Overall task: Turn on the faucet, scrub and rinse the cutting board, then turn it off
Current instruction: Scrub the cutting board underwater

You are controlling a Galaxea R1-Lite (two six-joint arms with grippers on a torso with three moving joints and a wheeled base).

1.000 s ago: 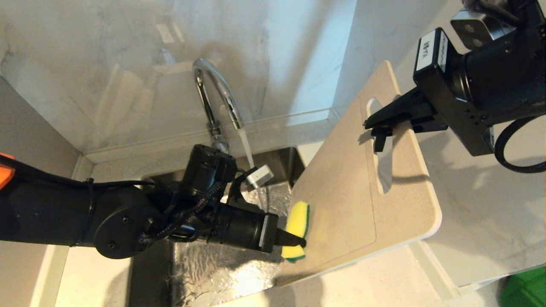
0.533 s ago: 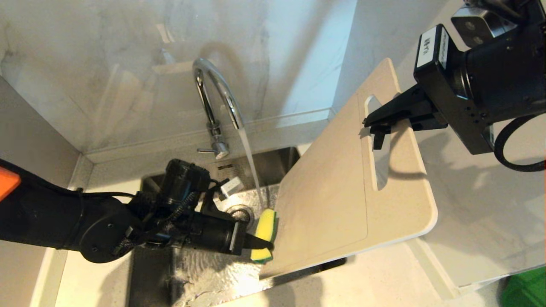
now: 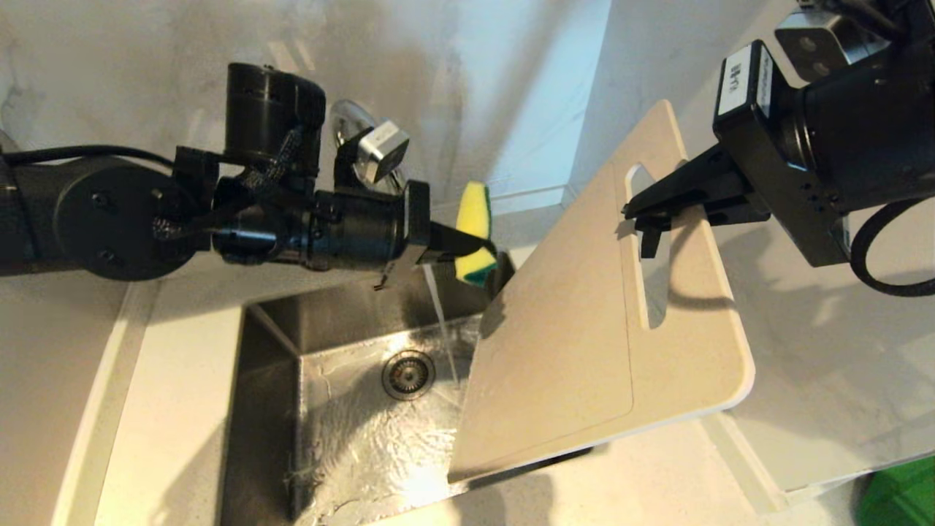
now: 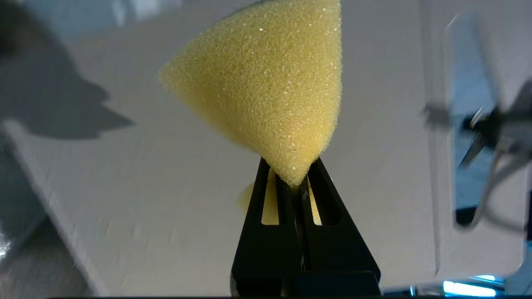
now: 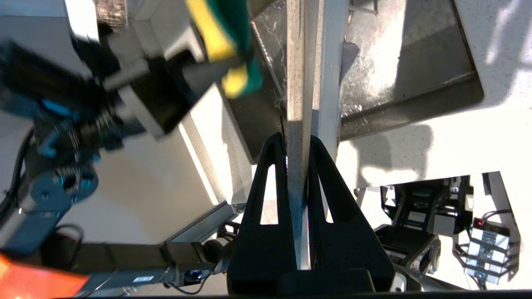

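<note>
The cream cutting board [image 3: 584, 329] hangs tilted over the sink's right side. My right gripper [image 3: 637, 214] is shut on its upper edge beside the slot handle, and the right wrist view shows both fingers clamping the thin board [image 5: 297, 62] edge-on at my right gripper [image 5: 296, 143]. My left gripper [image 3: 483, 252] is shut on a yellow-green sponge [image 3: 473, 219], held high, just left of the board's upper part and apart from it. In the left wrist view the sponge [image 4: 266, 83] is pinched at my left gripper [image 4: 293, 180]. The faucet [image 3: 343, 117] is mostly hidden behind the left arm; water [image 3: 442, 321] runs from it.
The steel sink [image 3: 270, 321] lies below with its drain [image 3: 407, 374] and wet floor. A pale counter [image 3: 168, 409] surrounds it, with the marble wall behind. A green object [image 3: 898, 497] sits at the lower right corner.
My left arm has swung up from low in the sink by the board's lower edge to spout height, carrying the sponge. The board and right gripper have barely moved. Water keeps running.
</note>
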